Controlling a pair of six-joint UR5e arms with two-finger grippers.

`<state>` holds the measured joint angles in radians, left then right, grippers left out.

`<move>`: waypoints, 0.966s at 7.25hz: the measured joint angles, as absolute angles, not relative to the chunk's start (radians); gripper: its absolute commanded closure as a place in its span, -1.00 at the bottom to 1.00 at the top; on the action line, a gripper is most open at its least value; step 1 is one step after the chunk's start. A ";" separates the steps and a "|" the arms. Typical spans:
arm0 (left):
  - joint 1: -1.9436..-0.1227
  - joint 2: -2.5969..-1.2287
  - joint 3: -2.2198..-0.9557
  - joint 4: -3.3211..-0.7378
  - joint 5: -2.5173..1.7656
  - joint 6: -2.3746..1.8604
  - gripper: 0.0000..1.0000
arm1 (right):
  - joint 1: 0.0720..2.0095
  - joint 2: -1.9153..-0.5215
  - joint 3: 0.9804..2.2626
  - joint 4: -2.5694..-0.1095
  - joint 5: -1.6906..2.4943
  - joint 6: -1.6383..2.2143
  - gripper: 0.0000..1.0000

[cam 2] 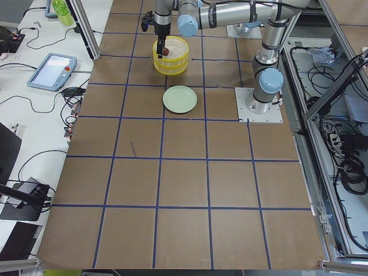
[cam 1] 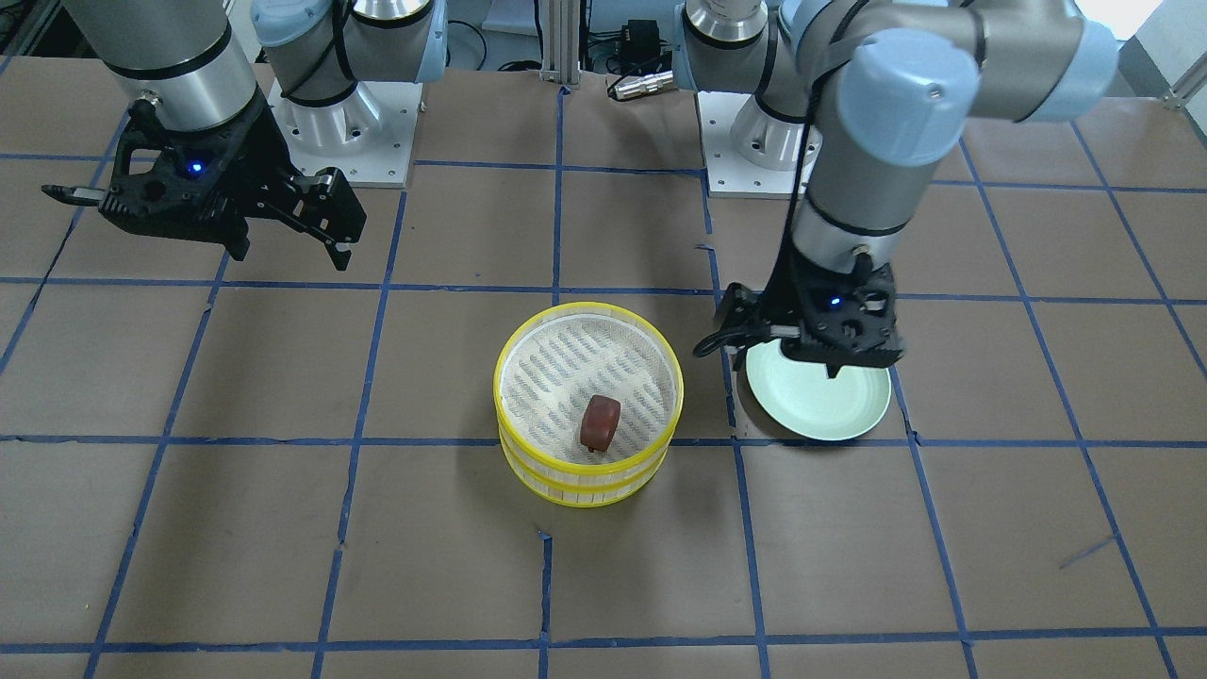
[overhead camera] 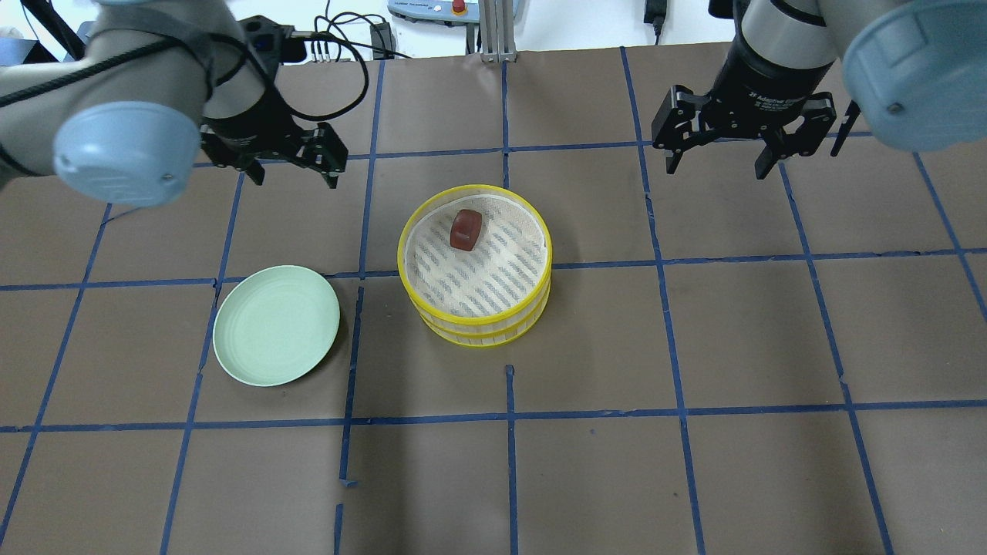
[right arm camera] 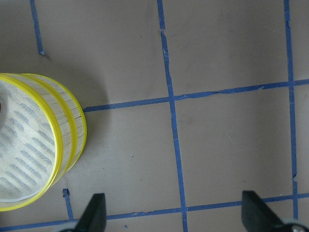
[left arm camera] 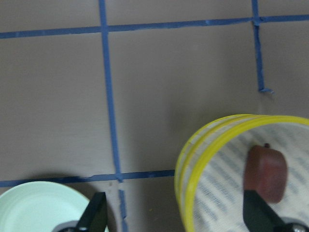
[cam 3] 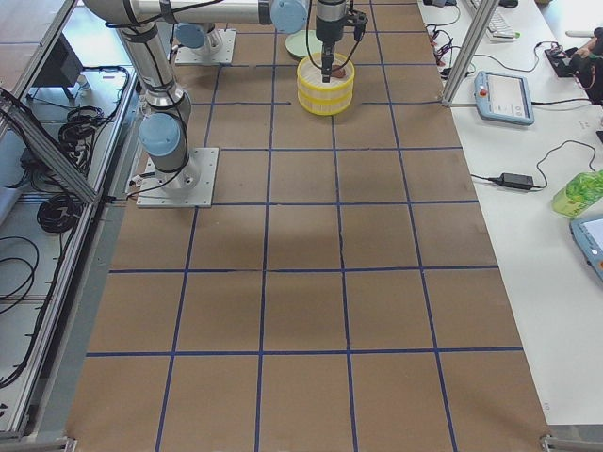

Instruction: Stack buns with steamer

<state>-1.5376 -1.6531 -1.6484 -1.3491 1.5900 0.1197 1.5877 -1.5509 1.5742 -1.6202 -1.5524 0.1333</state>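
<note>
Two yellow-rimmed steamer trays (overhead camera: 474, 327) stand stacked at the table's middle. The dark reddish-brown bun (overhead camera: 466, 230) lies in the top tray, also seen in the front view (cam 1: 600, 422) and the left wrist view (left arm camera: 264, 173). The white bun is hidden or out of view. My left gripper (overhead camera: 293, 177) is open and empty, raised between the pale green plate (overhead camera: 275, 324) and the steamer stack. My right gripper (overhead camera: 717, 168) is open and empty, raised over bare table on the stack's other side. The right wrist view shows the stack's wall (right arm camera: 72, 135).
The pale green plate (cam 1: 830, 410) is empty and lies left of the stack in the overhead view. Brown table covering with blue tape grid lines (overhead camera: 509, 420) surrounds the objects. The arm bases (cam 1: 339, 141) stand at the robot side.
</note>
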 measured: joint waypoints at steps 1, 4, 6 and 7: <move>-1.502 -1.611 -1.633 -1.447 1.593 0.140 -1.00 | 1.588 -1.551 1.575 -1.621 -1.552 0.135 -1.00; -1.480 -1.580 -1.550 -1.605 1.598 0.149 -1.00 | 1.589 -1.551 1.577 -1.621 -1.551 0.136 -1.00; -1.485 -1.573 -1.543 -1.634 1.595 0.133 -1.00 | 1.589 -1.550 1.578 -1.622 -1.551 0.136 -1.00; -1.492 -1.573 -1.546 -1.636 1.588 0.115 -1.00 | 1.589 -1.550 1.578 -1.623 -1.550 0.136 -1.00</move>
